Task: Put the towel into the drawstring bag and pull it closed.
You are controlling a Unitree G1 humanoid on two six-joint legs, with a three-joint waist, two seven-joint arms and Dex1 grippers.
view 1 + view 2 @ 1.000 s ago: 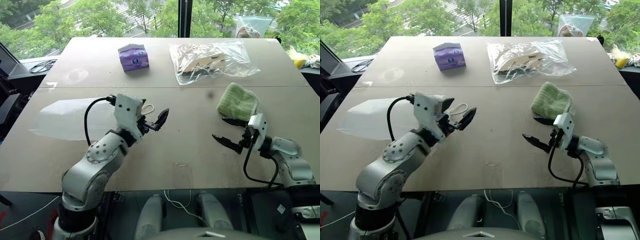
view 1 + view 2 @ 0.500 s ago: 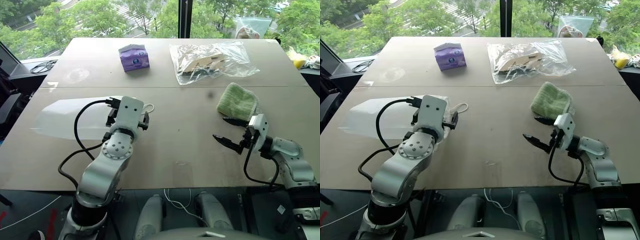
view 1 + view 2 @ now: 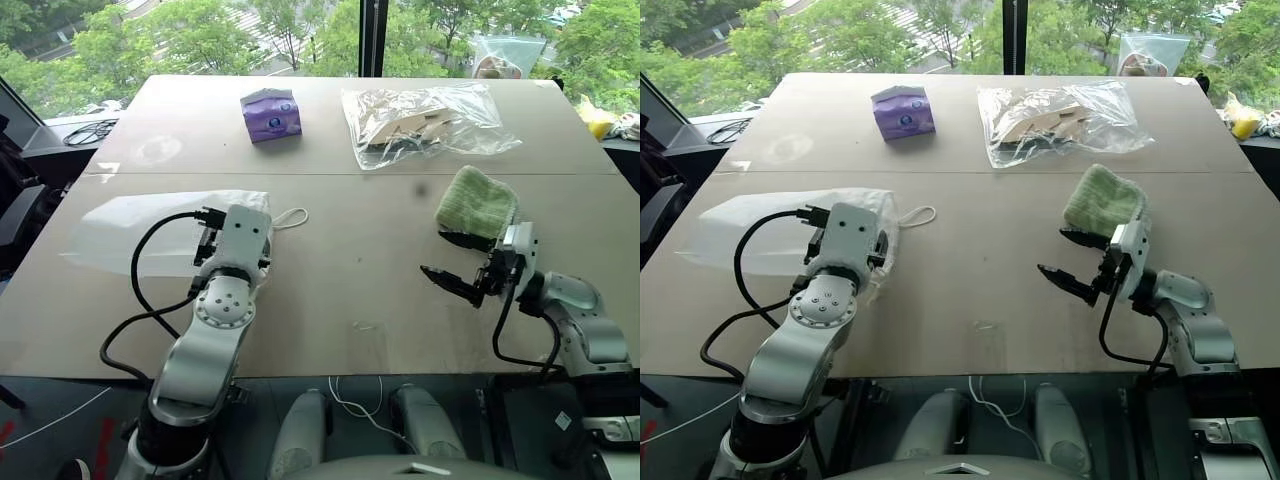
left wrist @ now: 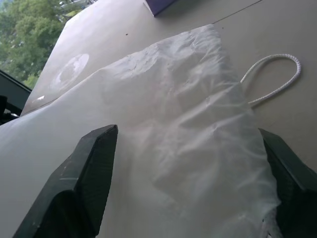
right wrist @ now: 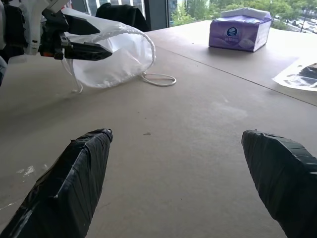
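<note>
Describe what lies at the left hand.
The drawstring bag sits puffed up at the left hand, its mouth end between the fingers. The table under the bag is covered.

You see a translucent white drawstring bag [image 4: 163, 129] between black left fingers [image 4: 84, 183], its cord loop [image 3: 290, 217] white. Light-green towel [image 3: 476, 203], purple tissue pack [image 3: 269, 113], and clear plastic bag [image 3: 425, 118] with tan cardboard sit on the beige table [image 3: 350, 270].

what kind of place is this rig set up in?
Probably an office or lab test bench on an upper floor, not a home. A plain brown table stands against big windows over treetops, cables lie at its edge, and loose props sit on it: tissue pack, plastic bag.
</note>
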